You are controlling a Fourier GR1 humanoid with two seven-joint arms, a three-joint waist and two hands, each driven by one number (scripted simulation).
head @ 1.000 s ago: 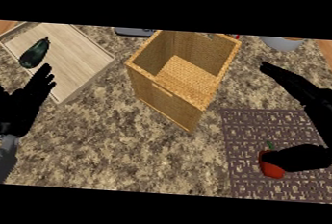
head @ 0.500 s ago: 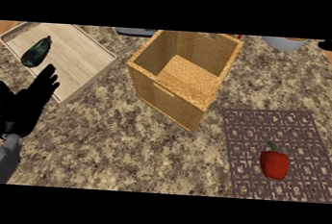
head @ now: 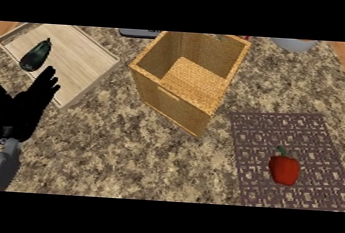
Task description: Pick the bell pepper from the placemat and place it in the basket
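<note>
Pick not yet begun: bell pepper (head: 284, 168) lies on the placemat (head: 291, 161), far right of the spread, resting left robot hand (head: 22, 110); the unseen right must reach it, basket (head: 189, 77) between

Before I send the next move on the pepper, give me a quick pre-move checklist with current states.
1. Bell pepper lies on the placemat: ok.
2. Pepper uncovered for a grasp: ok.
3. Basket open at the top, nothing seen inside: ok.
4. Right hand in position over the pepper: not ok, it shows nowhere in the head view.
5. Left hand open and apart from the basket: ok.
</note>
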